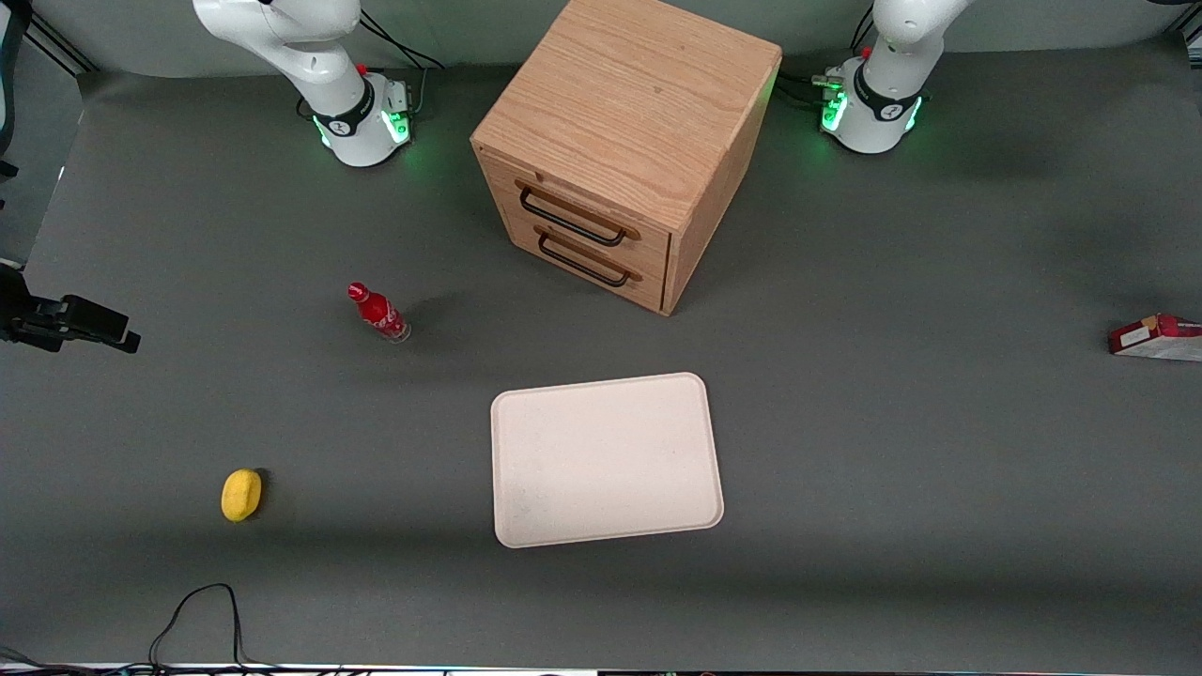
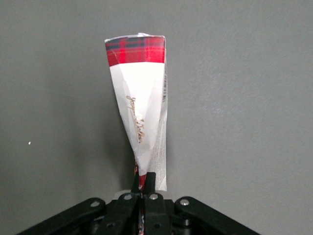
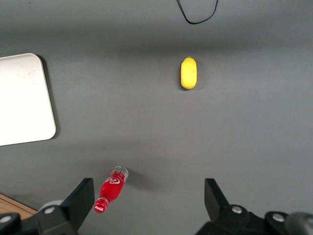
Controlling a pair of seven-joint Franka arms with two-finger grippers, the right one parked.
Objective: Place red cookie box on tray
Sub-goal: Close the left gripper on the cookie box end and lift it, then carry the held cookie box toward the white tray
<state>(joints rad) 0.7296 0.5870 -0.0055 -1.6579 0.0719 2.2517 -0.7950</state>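
tool clamped on red cookie box | off table | tray well apart

Gold cursive script across the white face of the red cookie box, too thin to read. White looping logo on the red bottle, likewise illegible.

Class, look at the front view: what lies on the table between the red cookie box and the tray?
Nothing: the front view shows bare grey table between the red cookie box, pinched in the hand, and the tray.
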